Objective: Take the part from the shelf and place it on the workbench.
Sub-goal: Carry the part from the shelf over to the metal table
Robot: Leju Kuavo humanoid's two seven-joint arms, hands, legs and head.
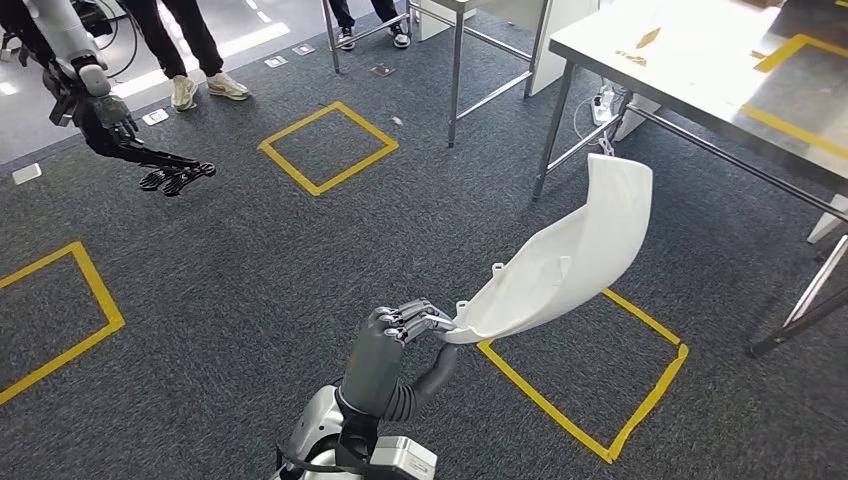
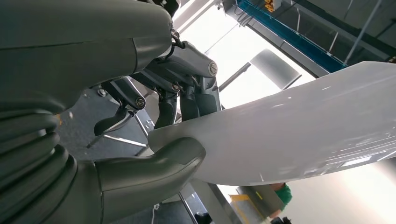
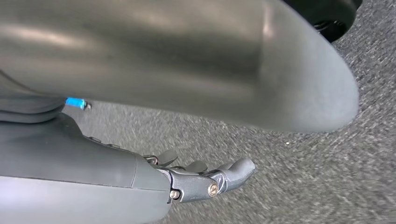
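Our left hand (image 1: 400,335) pinches the white part (image 1: 565,255) by its near end; its long axis points toward the workbench (image 1: 700,60); our right hand (image 3: 205,179) hangs empty, fingers apart.

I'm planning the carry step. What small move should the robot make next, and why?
Probably move the left hand forward and to the right, toward the workbench. It grips the white part by one end, and the part hangs over the carpet, short of the metal tabletop.
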